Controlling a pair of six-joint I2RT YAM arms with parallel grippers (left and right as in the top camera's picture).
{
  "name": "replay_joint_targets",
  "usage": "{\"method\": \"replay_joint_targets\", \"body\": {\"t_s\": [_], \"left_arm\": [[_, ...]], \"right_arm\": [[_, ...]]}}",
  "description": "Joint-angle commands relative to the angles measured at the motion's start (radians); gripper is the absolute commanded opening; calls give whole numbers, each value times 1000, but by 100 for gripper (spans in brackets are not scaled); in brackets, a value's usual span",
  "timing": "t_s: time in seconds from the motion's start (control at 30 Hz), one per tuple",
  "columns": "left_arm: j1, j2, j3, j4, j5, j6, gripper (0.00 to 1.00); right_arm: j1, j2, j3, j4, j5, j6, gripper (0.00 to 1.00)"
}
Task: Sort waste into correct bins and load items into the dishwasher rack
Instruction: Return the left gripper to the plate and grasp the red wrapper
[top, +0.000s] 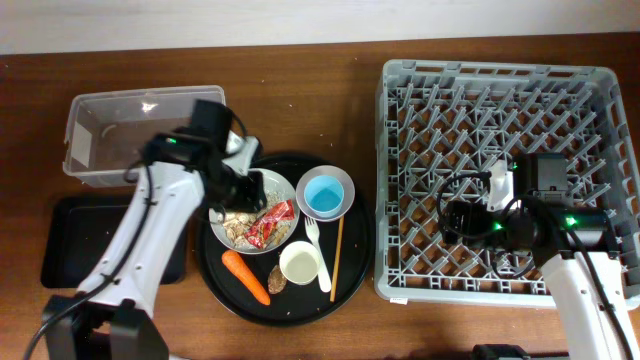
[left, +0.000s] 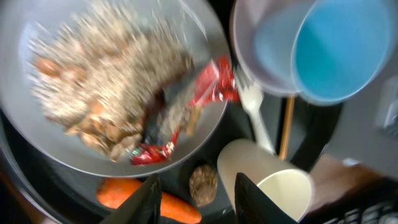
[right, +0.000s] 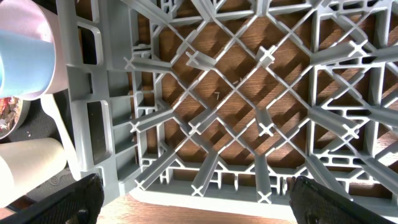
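Observation:
My left gripper (top: 247, 192) (left: 199, 208) is open and empty, low over the white dish (top: 222, 232) (left: 25, 124). The dish holds food scraps (left: 106, 81) and the red wrapper (top: 270, 222) (left: 199, 93). The carrot (top: 245, 277) (left: 118, 193), pit (top: 277, 283) (left: 203, 183) and upright white cup (top: 302, 262) (left: 273, 180) are beside it. The light blue cup (top: 326, 193) (left: 336, 50) sits in the pink bowl (top: 345, 180). The fork (top: 318, 255) and chopstick (top: 338, 255) lie alongside. My right gripper (top: 455, 215) (right: 199, 205) is open and empty over the dishwasher rack (top: 500, 80) (right: 249, 93). No tissue shows.
The dishes and waste all rest on a large round black tray (top: 215, 285). The clear tub (top: 85, 110) stands at the back left, with the shallow black tray (top: 65, 245) in front of it. The rack fills the right side of the table.

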Motion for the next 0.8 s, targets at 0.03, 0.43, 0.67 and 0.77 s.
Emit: {"method": "replay_joint_targets", "body": {"t_s": [0.03,0.43,0.67,0.77], "left_arm": [[-71,-19,-151,50,-104,5,38],[-79,-19,-256,314,-186,5,38],[-80,-19,-270,324,-186,5,34],[-81,-19,-291,336,-185,5,33]], "right_arm": [[5,-1,23,0,13,-10,98],[5,-1,23,0,13,-10,98],[4,-1,23,0,13,-10,98],[4,-1,23,0,13,-10,98]]}}
